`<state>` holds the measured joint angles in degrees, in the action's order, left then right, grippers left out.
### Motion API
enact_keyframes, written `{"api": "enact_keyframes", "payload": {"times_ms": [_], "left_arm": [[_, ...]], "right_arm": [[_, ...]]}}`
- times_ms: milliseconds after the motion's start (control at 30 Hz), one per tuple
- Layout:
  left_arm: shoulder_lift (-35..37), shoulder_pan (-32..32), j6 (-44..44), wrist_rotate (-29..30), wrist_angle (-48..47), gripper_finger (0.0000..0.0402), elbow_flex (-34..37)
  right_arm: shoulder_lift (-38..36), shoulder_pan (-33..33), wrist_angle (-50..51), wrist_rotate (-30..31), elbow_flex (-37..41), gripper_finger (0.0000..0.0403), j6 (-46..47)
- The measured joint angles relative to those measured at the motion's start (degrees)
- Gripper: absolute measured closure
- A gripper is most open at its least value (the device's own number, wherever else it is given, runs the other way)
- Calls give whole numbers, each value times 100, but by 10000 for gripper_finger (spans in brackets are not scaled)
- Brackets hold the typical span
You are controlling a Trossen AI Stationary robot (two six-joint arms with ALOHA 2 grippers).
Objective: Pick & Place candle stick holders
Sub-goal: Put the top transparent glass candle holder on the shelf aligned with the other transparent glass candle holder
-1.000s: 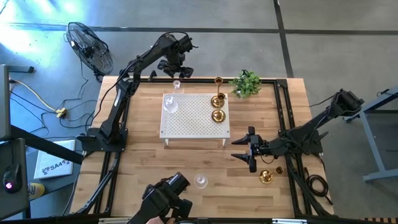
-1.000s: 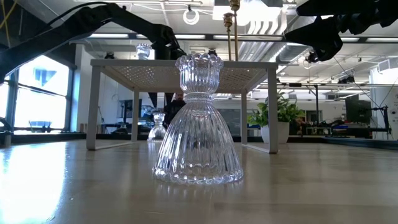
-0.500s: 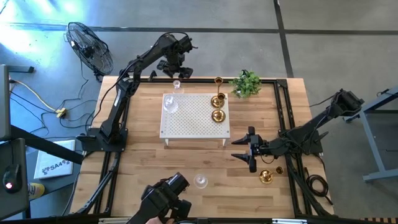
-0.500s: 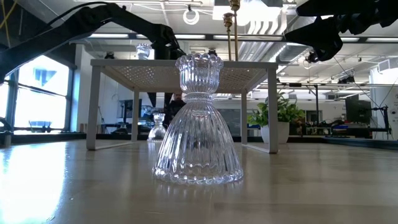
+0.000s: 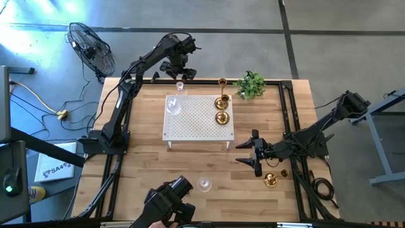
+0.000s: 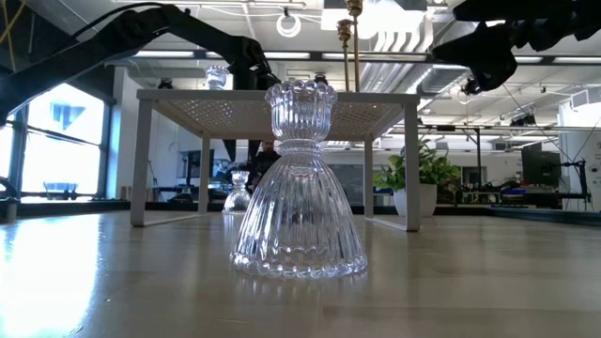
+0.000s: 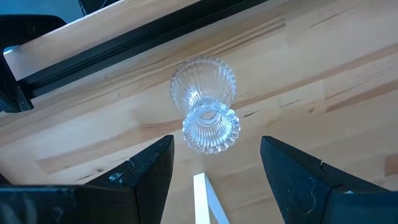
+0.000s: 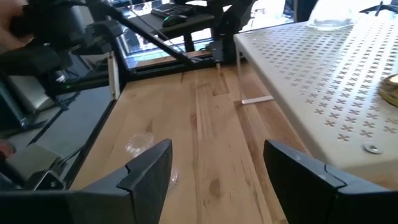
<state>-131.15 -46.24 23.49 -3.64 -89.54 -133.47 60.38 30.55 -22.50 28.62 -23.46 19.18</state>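
My left gripper hangs open, pointing down, above a clear glass candle stick holder that stands on its round base on the table just beyond the white platform; the fingers stand apart on either side, above it. On the platform rest another glass holder and two gold holders. A third glass holder stands near the table's front edge. A gold holder sits on the table at the near right. My right gripper is open, held level near the platform's near right corner.
A small green plant stands at the far edge of the table. A black frame runs along the table's sides. A fan stands off the table at the far left.
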Motion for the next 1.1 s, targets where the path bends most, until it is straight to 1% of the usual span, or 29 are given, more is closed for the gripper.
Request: {"api": "enact_keyframes", "payload": {"times_ms": [167, 400, 500, 733, 933, 1100], "left_arm": [[0, 2, 91, -68, 0, 167, 0], [0, 13, 124, -182, -9, 167, 0], [0, 13, 206, -181, -7, 167, 0], [0, 15, 261, -144, 90, 167, 0], [0, 20, 470, -46, 170, 167, 0], [0, 27, 487, -48, 56, 167, 0]], "right_arm": [[0, 0, 0, -68, 0, 157, -13], [0, 0, 0, -433, 0, 157, -18], [0, 0, -94, -376, 0, 157, 40], [-2, 0, -708, -310, 0, 157, 135], [-2, 0, -684, -332, 0, 157, 6], [-2, 0, -627, -401, 0, 157, -13]]}}
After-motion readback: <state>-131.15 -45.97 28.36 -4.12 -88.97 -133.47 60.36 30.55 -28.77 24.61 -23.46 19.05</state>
